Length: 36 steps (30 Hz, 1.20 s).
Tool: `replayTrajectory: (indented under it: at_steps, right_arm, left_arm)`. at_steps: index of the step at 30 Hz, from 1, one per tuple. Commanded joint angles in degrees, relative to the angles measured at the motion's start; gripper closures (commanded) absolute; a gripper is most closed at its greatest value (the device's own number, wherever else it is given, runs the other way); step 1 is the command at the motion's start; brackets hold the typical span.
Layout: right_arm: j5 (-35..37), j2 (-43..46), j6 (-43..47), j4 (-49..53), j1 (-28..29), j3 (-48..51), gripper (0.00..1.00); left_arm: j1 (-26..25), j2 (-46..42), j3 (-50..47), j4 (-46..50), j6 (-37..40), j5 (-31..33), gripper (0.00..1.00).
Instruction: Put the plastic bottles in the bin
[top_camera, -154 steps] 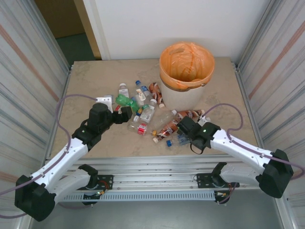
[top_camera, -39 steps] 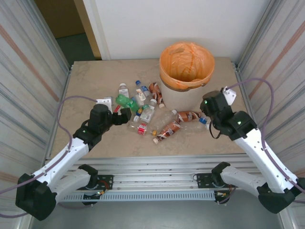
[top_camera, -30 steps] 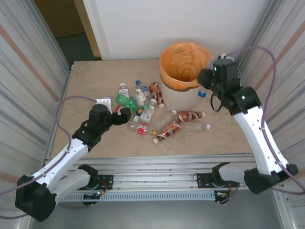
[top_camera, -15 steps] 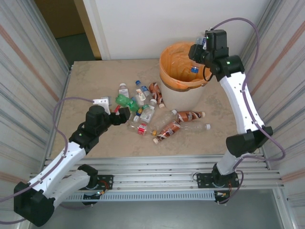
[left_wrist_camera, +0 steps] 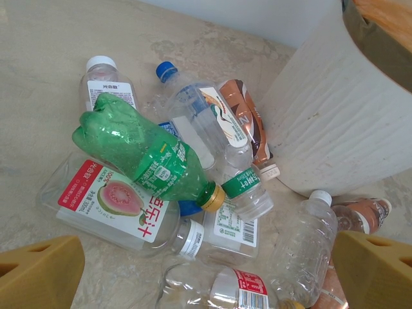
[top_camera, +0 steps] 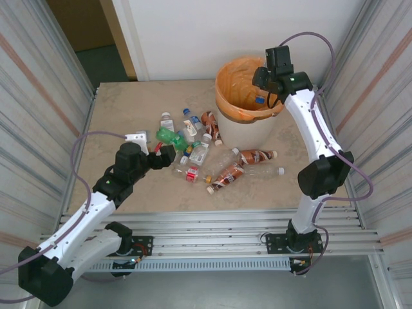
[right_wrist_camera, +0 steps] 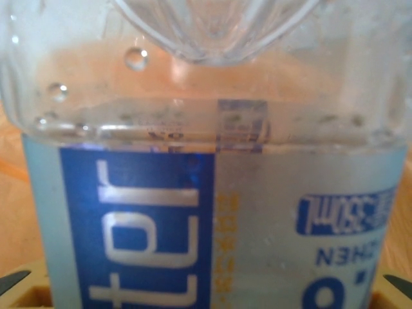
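Looks like a robotics lab test cell: two arms bolted to aluminium rails at the near edge of a stone-look table, ribbed metal panels closing both sides, a bare white wall behind, and purple cables looping loose above it.

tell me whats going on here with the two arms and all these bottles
The right gripper is up over the bin, holding a clear blue-labelled bottle above the orange liner, so a drop looks close. The left gripper hovers open over the pile of bottles on the table, with a green bottle right below it and nothing gripped. Many bottles are not yet in the bin.
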State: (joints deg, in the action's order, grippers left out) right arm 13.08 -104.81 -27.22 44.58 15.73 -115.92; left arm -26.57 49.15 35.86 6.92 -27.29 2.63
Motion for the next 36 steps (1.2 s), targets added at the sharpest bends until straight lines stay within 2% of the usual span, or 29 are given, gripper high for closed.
replayTrajectory:
  at_steps: [1, 5, 8, 16, 24, 28, 36]
  right_arm:
    - [2.0, 0.6, -1.3, -0.2, -0.2, 1.2, 0.41]
    - [1.8, 1.8, -1.3, -0.5, -0.2, 2.2, 0.3]
    - [1.6, 2.3, -1.1, -0.3, -0.2, 2.1, 0.25]
    - [0.7, 5.8, 0.3, 1.0, 0.1, 1.1, 0.24]
    - [2.5, 13.4, 2.7, 3.2, 1.9, 2.6, 0.18]
    - [4.0, 19.4, 2.8, 3.2, 3.2, 7.9, 0.15]
    - [8.9, 33.7, -2.0, 4.3, 6.0, 25.8, 0.11]
  left_arm:
    - [0.5, -1.2, -0.2, 0.6, 0.0, 1.2, 0.01]
    - [0.5, -1.2, -0.2, 0.6, 0.0, 1.7, 0.01]
    - [0.5, -1.1, 0.1, 0.8, 0.2, 1.8, 0.01]
    - [0.6, -1.8, 0.1, 0.5, 0.6, 1.6, 0.01]
    - [0.6, -2.7, -0.2, 0.5, 1.5, 2.5, 0.01]
    - [0.6, -2.6, -0.7, 0.2, 1.4, 2.7, 0.01]
    - [0.6, -2.5, -1.6, -0.9, 1.7, 2.9, 0.01]
